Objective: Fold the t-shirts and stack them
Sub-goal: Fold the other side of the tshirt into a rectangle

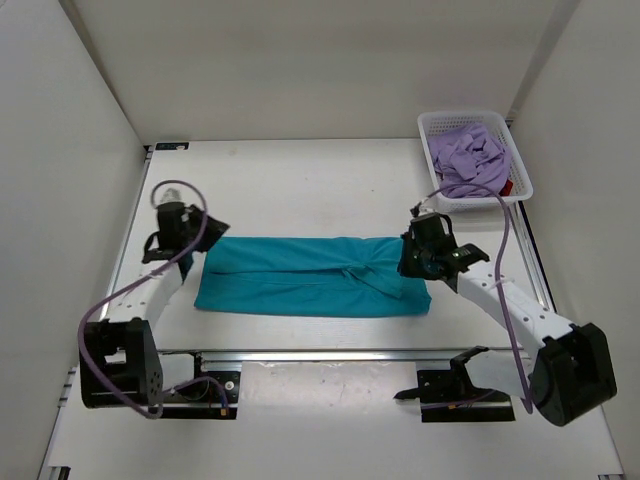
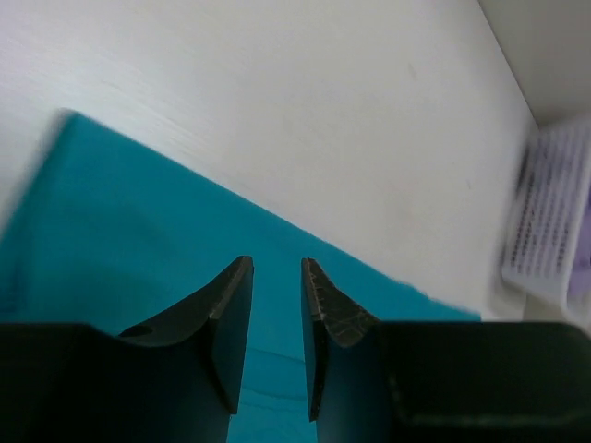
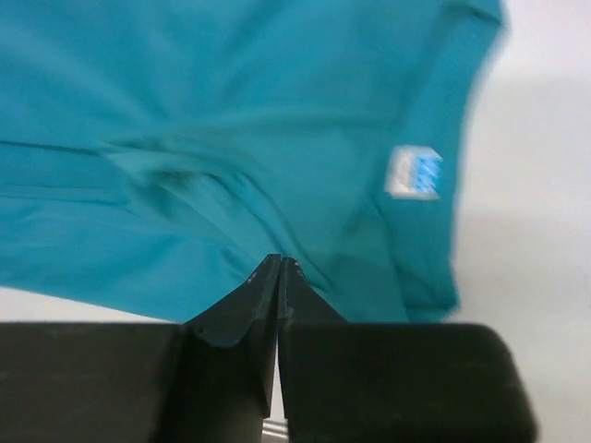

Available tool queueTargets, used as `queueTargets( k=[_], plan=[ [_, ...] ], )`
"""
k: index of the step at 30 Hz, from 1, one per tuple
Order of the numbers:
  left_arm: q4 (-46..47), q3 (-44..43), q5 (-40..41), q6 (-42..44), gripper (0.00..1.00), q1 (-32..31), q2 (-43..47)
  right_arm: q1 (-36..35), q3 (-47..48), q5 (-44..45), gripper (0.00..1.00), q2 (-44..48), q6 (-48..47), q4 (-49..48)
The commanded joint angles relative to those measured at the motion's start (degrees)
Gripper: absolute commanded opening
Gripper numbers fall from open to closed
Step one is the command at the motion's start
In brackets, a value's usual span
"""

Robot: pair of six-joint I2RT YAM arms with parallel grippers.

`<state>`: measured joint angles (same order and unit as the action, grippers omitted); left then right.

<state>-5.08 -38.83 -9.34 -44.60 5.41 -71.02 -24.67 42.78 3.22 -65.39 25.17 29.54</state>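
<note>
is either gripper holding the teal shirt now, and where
Left gripper is open, holding nothing. Right gripper is shut at the edge of the teal t-shirt; a pinch cannot be told.

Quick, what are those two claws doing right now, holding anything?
Left gripper: open, holding nothing, above the teal shirt.
Right gripper: shut at the shirt's edge; whether it pinches cloth cannot be told.

Bright even light, faint shadows, top cam sharp, wrist cams blurry esp at edges
</note>
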Motion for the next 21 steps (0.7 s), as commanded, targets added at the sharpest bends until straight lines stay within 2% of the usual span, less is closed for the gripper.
queueTargets(
  k=[1,3,6,8,10,11,16,21],
  plan=[
    [4.1,2.2,4.9,-1.1,0.38,-12.8,1.5,-2.6,6.3,-3.7,0.00,-6.7,-2.2,-8.8],
    [7.1,2.9,5.6,-0.7,0.37,-18.3,-0.4,-3.7,9.4,-6.0,0.02,-12.9,-4.4,-10.4],
    [8.9,3.5,4.6,-1.0,0.34,-20.2,-3.2,-2.8,13.3,-8.4,0.13,-18.3,-5.7,-13.3],
    [11.1,5.6,2.3,-1.8,0.33,-19.9,-4.4,-2.0,16.0,-9.5,0.10,-23.7,-5.8,-15.6],
    [11.9,6.4,1.6,-2.1,0.31,-19.5,-5.3,-1.2,18.5,-11.9,0.00,-27.8,-5.9,-14.6],
    [12.5,7.1,1.2,-2.0,0.31,-19.9,-5.6,-1.0,18.9,-12.4,0.00,-30.0,-5.8,-13.8],
    [14.9,8.3,-0.7,-3.1,0.31,-19.8,-6.3,-5.0,16.1,-12.4,0.00,-30.7,-5.2,-12.5],
    [16.2,8.4,-1.3,-3.8,0.30,-19.6,-6.5,-10.8,10.7,-7.1,0.00,-23.8,-2.4,-8.0]
  ],
)
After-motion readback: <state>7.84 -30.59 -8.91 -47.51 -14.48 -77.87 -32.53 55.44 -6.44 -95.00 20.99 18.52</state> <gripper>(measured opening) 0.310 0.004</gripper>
